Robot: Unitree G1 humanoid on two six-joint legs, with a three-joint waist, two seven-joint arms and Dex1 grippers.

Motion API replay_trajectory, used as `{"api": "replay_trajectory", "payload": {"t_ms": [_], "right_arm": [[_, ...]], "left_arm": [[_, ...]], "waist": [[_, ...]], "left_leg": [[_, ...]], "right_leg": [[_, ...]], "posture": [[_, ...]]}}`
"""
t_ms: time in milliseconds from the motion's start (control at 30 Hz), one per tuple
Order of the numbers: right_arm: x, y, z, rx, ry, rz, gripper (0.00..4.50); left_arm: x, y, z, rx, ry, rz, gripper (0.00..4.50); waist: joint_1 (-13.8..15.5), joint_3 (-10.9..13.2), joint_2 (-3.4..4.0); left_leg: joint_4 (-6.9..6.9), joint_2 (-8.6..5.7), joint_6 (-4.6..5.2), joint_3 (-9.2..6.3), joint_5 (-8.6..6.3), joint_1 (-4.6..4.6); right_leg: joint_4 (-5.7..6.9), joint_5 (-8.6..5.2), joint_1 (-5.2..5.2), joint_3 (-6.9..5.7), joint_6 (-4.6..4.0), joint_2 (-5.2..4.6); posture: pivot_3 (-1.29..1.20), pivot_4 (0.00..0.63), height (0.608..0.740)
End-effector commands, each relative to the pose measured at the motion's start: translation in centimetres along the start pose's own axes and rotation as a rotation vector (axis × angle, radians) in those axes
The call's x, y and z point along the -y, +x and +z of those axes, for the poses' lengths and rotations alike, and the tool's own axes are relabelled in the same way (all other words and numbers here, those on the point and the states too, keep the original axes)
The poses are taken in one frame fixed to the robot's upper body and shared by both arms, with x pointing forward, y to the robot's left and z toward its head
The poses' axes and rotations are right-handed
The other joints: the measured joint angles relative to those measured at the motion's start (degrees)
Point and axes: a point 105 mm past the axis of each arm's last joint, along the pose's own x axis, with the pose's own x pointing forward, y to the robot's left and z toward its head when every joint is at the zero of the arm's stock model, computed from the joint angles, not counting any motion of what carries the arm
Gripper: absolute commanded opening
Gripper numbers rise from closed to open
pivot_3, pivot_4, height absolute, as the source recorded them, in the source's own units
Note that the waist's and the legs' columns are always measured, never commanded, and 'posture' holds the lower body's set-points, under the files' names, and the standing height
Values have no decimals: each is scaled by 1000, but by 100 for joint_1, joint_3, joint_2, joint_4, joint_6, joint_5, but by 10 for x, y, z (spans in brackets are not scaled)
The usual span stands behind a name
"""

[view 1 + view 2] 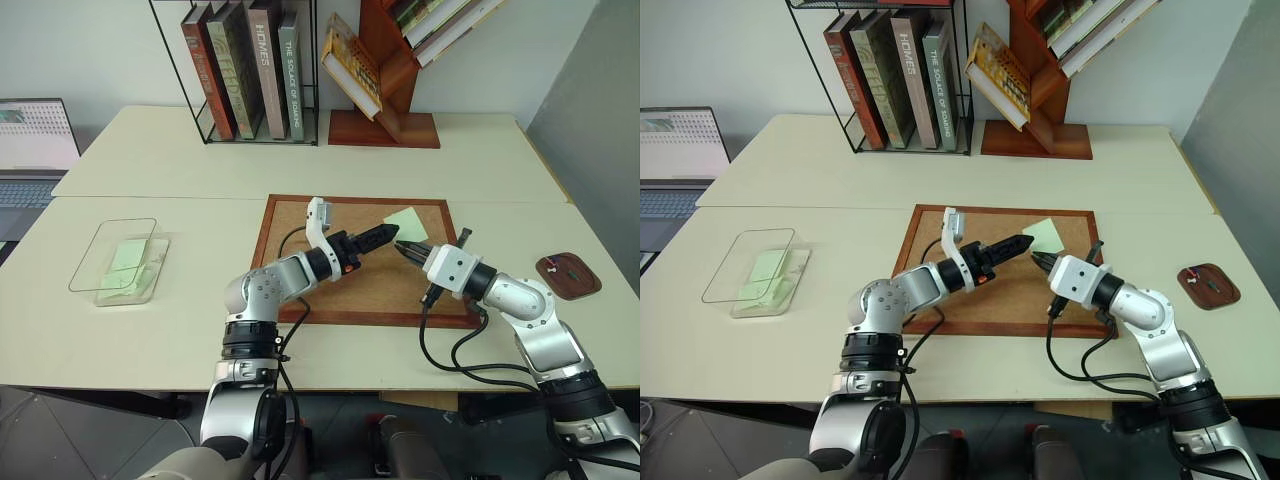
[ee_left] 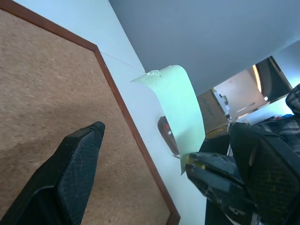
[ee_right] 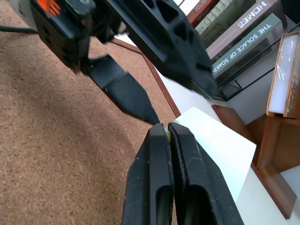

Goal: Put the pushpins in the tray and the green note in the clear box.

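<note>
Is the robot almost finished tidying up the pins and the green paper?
Partly. Pushpins already lie in the tray. The right tool is shut on the green note above the cork board, with the open left tool close by. Left to do: get that note into the clear box.

I am looking at a cream table (image 1: 200,330) that is carrying the cork board (image 1: 300,225), the clear box (image 1: 110,262) on the left, the brown tray (image 1: 568,275) on the right, a wire book rack (image 1: 255,70) and a wooden bookstand (image 1: 385,125).
</note>
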Motion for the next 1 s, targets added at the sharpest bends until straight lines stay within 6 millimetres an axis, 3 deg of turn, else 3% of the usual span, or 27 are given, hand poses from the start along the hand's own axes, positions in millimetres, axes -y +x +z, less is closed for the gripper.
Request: {"api": "replay_trajectory", "payload": {"t_ms": [33,133,233,1000], "right_arm": [[4,1,17,50,-59,0,0],[2,1,18,54,-58,4,0],[0,2,19,58,-56,7,0],[-3,4,24,78,-49,20,0]], "left_arm": [[19,10,9,25,-1,-96,4474],[21,12,9,23,-7,-110,4474],[21,12,9,25,-11,-112,4118],[13,7,-2,-9,70,-99,8]], "waist": [[0,1,-1],[0,1,-1],[-2,1,-1],[-1,1,-1]], "left_leg": [[0,0,0,0,0,0],[0,0,0,-1,0,-1],[0,0,0,1,0,0],[1,1,-1,0,0,1]], "right_leg": [[0,0,-1,0,0,0],[0,0,0,-1,0,0],[0,0,0,1,0,0],[2,1,0,2,-1,0]], "posture": [[0,150,740],[0,150,740],[0,150,740],[0,150,740]]}}
